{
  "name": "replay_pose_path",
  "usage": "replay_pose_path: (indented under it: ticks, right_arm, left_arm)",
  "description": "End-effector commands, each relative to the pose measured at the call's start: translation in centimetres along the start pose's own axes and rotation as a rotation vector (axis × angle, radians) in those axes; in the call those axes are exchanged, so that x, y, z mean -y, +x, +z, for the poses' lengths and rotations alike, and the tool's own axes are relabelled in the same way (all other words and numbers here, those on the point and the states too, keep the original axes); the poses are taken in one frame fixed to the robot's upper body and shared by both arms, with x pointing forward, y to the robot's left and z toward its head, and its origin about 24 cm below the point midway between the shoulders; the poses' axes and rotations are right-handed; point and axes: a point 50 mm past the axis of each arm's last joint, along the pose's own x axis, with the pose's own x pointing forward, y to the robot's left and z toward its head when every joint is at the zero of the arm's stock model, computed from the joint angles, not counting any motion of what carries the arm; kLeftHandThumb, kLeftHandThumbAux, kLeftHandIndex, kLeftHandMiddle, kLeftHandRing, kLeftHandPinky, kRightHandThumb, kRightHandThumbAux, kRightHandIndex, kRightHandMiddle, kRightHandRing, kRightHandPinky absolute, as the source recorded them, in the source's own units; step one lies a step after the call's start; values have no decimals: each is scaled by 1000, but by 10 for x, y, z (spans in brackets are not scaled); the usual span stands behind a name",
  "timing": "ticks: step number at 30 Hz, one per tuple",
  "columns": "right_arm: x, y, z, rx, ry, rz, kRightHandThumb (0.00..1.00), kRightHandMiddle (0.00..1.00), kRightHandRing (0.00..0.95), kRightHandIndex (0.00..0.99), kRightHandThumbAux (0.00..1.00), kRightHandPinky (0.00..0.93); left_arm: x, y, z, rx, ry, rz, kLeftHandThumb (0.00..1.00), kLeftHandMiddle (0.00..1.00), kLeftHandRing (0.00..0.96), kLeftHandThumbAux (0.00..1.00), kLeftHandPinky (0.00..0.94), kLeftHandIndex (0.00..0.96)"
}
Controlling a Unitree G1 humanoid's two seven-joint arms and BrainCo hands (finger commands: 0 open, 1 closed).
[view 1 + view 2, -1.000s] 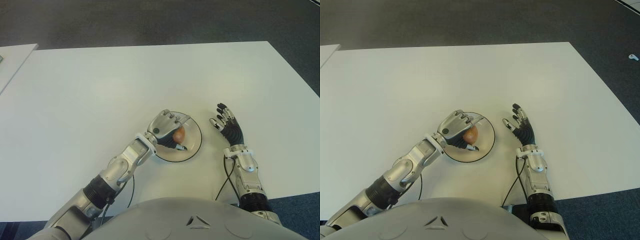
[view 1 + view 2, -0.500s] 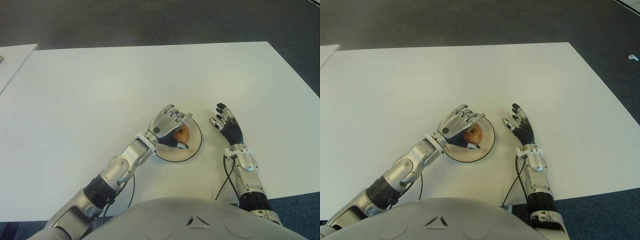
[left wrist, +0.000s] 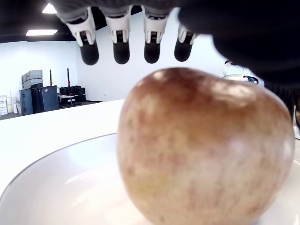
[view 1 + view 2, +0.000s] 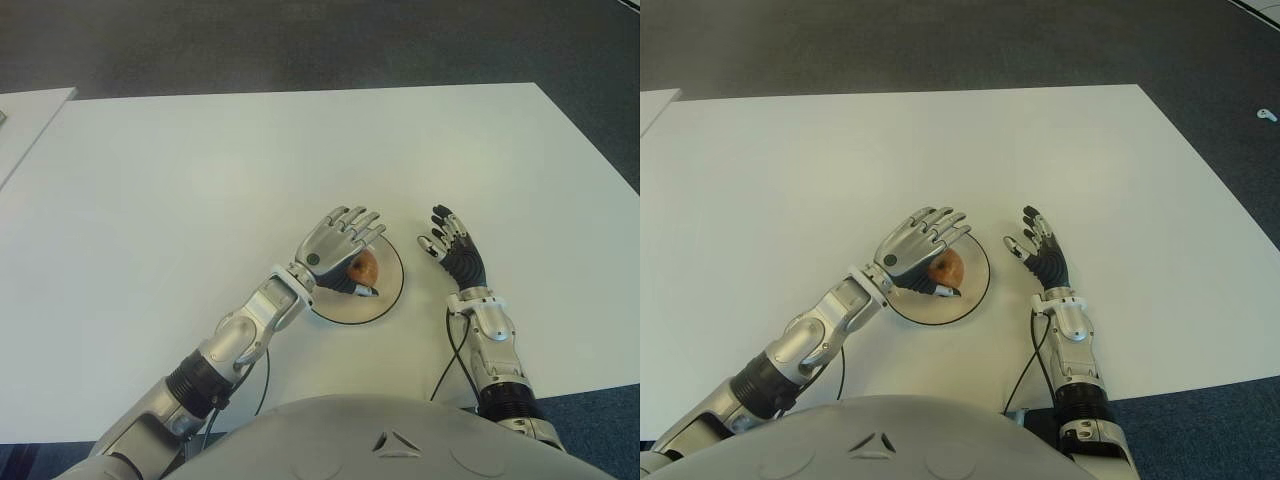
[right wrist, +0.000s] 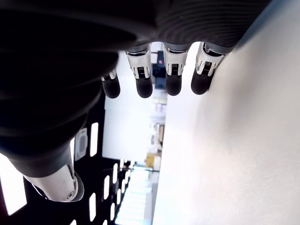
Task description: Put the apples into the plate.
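I see one reddish-yellow apple [image 4: 364, 267] sitting in the round white dark-rimmed plate [image 4: 385, 299] on the white table [image 4: 200, 180]. My left hand [image 4: 338, 247] hovers over it, fingers spread wide, holding nothing. My right hand [image 4: 452, 246] shows at the plate's three o'clock, fingers relaxed, empty.

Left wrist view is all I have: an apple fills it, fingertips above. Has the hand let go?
Observer: Yes. The eye views show the left hand spread open over the apple.
Operator: Is the apple in the plate?
Observer: It sits inside the plate, on the white table.
Operator: And the other hand?
Observer: The right hand shows to the right of the plate, fingers open, holding nothing.
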Motion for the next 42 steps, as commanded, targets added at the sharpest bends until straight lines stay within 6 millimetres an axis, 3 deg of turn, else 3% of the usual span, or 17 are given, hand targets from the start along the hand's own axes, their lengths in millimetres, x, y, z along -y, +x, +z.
replay_pose_path:
  ticks: [1,25,31,35,42]
  right_arm:
    - [-15,-27,-42,-229,64,23,98,0,0,5,685,0]
    - [-16,-30,-43,-235,68,20,94,3,0,6,681,0]
    - [-15,-31,-43,-232,73,11,105,6,0,9,681,0]
    - [-15,-31,-42,-224,73,9,109,3,0,9,683,0]
    - [-15,-33,-41,-212,90,9,113,1,0,13,683,0]
  left_arm:
    - [1,-3,-1,-4,-2,-12,115,0,0,309,0,0]
    - [-3,-5,-9,-32,-13,-13,132,0,0,302,0,0]
    - [-10,-13,-38,-219,-256,72,142,0,0,288,0,0]
    - [-9,-42,-49,-391,-675,234,154,0,0,282,19,0]
    - [7,-68,-54,-472,-999,440,157,0,0,306,46,17]
